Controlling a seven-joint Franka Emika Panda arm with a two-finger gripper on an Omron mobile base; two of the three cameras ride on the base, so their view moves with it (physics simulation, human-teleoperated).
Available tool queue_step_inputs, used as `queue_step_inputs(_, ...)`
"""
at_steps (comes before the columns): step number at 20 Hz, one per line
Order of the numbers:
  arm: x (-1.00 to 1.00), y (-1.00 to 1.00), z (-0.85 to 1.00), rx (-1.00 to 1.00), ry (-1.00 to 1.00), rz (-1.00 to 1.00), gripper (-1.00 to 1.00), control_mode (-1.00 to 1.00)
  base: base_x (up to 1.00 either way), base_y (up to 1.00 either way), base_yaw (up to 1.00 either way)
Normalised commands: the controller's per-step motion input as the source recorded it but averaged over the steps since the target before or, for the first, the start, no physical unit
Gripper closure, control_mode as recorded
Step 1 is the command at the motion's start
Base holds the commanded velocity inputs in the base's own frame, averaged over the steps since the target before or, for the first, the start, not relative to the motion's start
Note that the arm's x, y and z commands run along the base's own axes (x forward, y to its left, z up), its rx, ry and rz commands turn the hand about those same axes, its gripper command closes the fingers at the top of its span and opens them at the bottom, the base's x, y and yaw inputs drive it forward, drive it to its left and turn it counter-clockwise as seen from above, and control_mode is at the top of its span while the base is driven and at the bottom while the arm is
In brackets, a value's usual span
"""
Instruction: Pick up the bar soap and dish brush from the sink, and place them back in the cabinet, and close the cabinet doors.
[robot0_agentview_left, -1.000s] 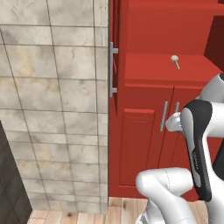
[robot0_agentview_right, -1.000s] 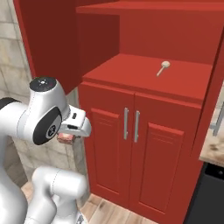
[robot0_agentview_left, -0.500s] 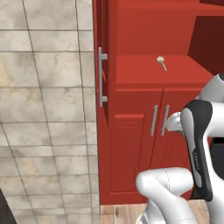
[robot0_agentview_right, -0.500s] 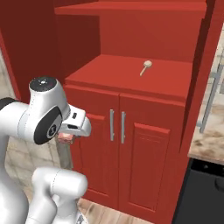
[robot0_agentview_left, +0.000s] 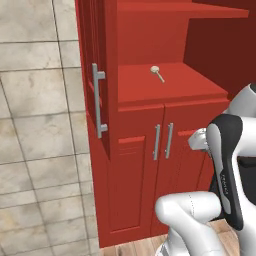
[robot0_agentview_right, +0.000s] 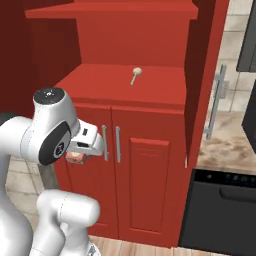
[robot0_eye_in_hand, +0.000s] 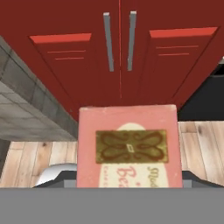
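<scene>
Now drawing up square to the cabinet, wall tiles sliding off left as the base drives. Left door hanging open, the dish brush already lying on the red shelf, smaller lower doors shut beneath. Gripper clamping the bar soap, jaws fairly wide around it, readying for placement beside the brush.
</scene>
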Motion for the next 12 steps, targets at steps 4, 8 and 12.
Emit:
queue_step_inputs(4, 0.0, 0.0, 0.0, 0.0, 0.0, 0.0, 1.0, 1.0, 0.42, 0.0, -0.17)
queue_step_inputs(8, 0.0, 0.0, 0.0, 0.0, 0.0, 0.0, 1.0, 1.0, 0.41, 0.0, 0.0)
queue_step_inputs(12, 0.0, 0.0, 0.0, 0.0, 0.0, 0.0, 1.0, 1.0, 0.37, -0.05, 0.0)
